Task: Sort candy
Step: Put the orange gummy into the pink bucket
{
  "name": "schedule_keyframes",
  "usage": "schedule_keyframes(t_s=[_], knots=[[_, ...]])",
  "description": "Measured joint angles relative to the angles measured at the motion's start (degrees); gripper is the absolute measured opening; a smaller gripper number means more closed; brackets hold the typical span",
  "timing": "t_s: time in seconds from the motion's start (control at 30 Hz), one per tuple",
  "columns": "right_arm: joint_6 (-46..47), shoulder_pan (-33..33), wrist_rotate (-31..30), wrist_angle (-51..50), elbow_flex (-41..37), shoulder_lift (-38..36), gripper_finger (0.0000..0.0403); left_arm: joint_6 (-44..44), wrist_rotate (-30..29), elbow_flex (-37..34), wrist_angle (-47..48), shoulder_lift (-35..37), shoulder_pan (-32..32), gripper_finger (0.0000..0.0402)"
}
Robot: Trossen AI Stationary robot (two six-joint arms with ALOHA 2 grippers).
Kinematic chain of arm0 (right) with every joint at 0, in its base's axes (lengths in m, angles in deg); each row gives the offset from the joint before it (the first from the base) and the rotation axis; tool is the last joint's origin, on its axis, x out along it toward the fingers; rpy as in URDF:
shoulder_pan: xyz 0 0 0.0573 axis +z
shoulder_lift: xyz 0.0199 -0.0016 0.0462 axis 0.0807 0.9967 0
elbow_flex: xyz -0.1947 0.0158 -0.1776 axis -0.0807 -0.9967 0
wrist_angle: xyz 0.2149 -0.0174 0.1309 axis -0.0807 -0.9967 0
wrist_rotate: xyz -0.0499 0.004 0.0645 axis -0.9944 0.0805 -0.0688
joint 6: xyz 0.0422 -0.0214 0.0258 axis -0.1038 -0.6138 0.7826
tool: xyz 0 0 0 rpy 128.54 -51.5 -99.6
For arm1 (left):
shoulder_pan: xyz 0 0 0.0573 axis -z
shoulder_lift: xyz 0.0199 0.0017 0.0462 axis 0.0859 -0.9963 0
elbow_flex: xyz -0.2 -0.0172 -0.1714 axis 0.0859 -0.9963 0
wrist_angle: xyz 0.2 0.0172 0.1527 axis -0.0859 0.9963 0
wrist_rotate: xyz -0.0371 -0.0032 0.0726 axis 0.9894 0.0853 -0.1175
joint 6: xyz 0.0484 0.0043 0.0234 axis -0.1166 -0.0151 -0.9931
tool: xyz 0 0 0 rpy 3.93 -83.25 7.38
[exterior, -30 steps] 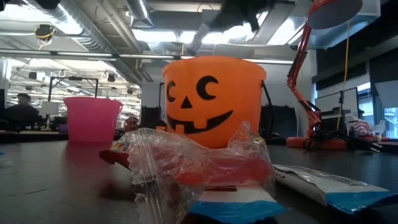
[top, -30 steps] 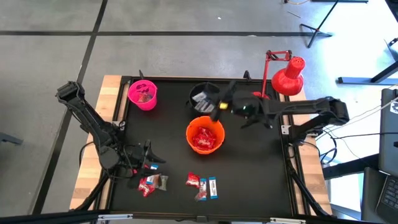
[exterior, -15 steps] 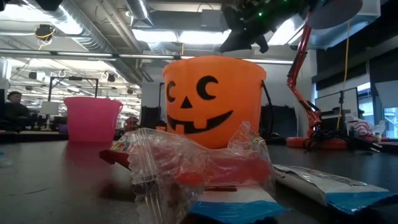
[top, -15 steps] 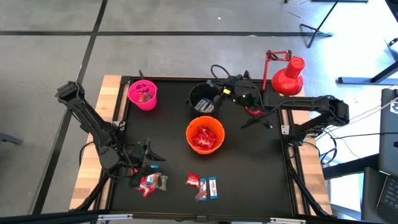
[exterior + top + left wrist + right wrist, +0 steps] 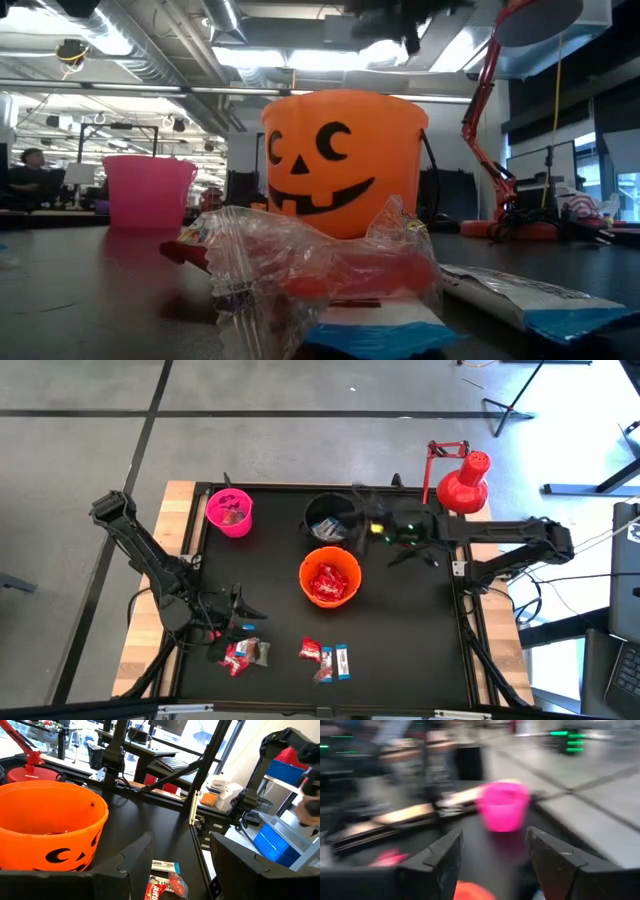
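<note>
1. Since the earlier frame, the right tool (image 5: 362, 523) has swung from above the black bucket to just beside it (image 5: 327, 517); its fingers (image 5: 442, 860) now stand apart, empty.
2. Nearest, loose candy (image 5: 325, 656) lies on the desk (image 5: 410, 640) front; the left tool (image 5: 240, 622) hovers beside it, fingers apart.
3. Mid-desk, red packets fill the orange bucket.
4. Farthest stands the pink bucket (image 5: 230, 512).
5. Judged step: a drop just finished; next calls for reaching back to the front pile.
</note>
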Motion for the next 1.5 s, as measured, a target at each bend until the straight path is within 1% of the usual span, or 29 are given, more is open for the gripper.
schedule_keyframes(t_s=[0.07, 0.13, 0.2, 0.3, 0.4, 0.47, 0.57, 0.63, 0.73, 0.83, 0.93, 1.07, 1.2, 1.27, 1.5], knots=[[1.51, 3.09, 5.56, -0.75, 0.02, -1.63, 0.0218, -0.13, -0.17, 0.00, 0.01, 0.00, 0.00, 0.0184], [3.97, 7.13, 9.62, -1.48, 0.04, -2.44, 0.0214, -0.35, -0.44, 0.00, 0.01, 0.00, 0.00, 0.0184], [5.14, 12.77, 11.48, -1.91, 0.09, -2.38, 0.0207, -0.42, -0.96, 0.00, 0.02, 0.00, 0.00, 0.0184], [5.07, 23.12, 11.37, -1.19, 0.11, -0.05, 0.0200, -0.63, -2.55, 0.00, 0.01, 0.00, 0.00, 0.0184], [5.03, 33.15, 5.52, -0.84, 0.09, 4.15, 0.0198, -1.52, -4.23, 0.00, 0.00, 0.00, 0.00, 0.0184], [5.09, 38.86, -0.54, -0.75, 0.09, 7.21, 0.0198, -1.80, -4.69, 0.00, 0.00, 0.00, 0.00, 0.0184], [5.33, 44.68, -9.61, 0.75, 0.09, 12.73, 0.0198, -1.74, -5.41, 0.00, -0.29, 0.00, -0.03, 0.0184], [5.38, 47.08, -15.34, 2.31, 0.00, 16.89, 0.0198, -0.50, -7.00, 0.00, -1.42, 0.00, -0.23, 0.0184], [5.39, 48.16, -18.11, 6.15, 0.00, 22.42, 0.0198, -0.11, -9.42, 0.02, -2.80, 0.00, -0.81, 0.0184], [5.55, 47.97, -18.06, 10.48, 0.50, 27.57, 0.0198, -0.12, -9.69, 0.02, -3.19, 0.02, -1.37, 0.0184], [5.25, 47.94, -17.63, 10.46, 3.59, 32.54, 0.0198, -0.12, -9.68, 0.02, -3.11, 0.02, -1.64, 0.0184], [4.83, 47.83, -16.04, 8.51, 8.79, 37.42, 0.0198, -0.10, -10.05, 0.02, -3.05, 0.02, -1.64, 0.0184], [4.39, 47.46, -16.39, 2.25, 12.10, 41.24, 0.0198, 0.03, -10.23, 0.02, -2.98, 0.02, -1.64, 0.0184], [4.46, 47.10, -17.57, 0.32, 12.85, 42.55, 0.0198, 0.05, -10.24, 0.02, -2.97, 0.02, -1.64, 0.0184], [6.86, 45.64, -17.69, -0.65, 13.01, 45.52, 0.0198, 1.02, -10.25, 0.02, -2.96, 0.02, -1.64, 0.0184]])
